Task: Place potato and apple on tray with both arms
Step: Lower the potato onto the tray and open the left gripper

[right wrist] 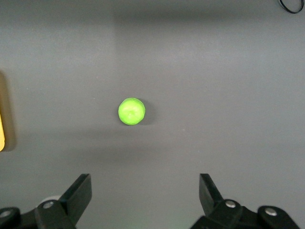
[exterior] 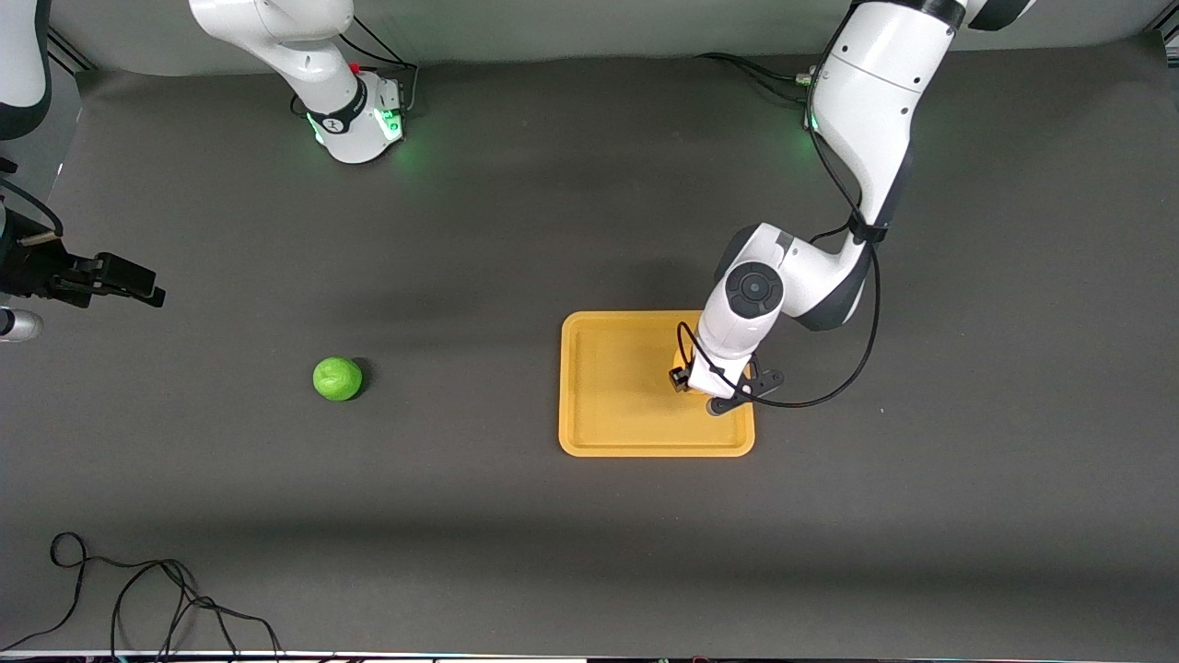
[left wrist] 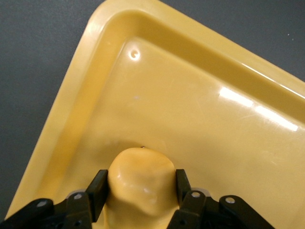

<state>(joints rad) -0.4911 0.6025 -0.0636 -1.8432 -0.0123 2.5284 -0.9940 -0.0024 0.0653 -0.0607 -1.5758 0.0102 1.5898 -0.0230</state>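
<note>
The yellow-orange potato [left wrist: 140, 183] is clamped between the fingers [left wrist: 100, 185] of my left gripper [left wrist: 141, 179], low over the orange-yellow tray [left wrist: 200, 105]. I cannot tell if it touches the tray floor. In the front view the left hand [exterior: 714, 373] covers the potato over the tray [exterior: 612, 396], toward the left arm's end. The green apple [exterior: 337, 378] lies on the dark table toward the right arm's end. My right gripper [exterior: 129, 276] is up in the air at that end, open and empty [right wrist: 145, 188], with the apple [right wrist: 131, 111] below it.
Black cables [exterior: 138, 599] lie on the table at the edge nearest the front camera, toward the right arm's end. A strip of the tray [right wrist: 1, 129] shows at the edge of the right wrist view. The table is a dark mat.
</note>
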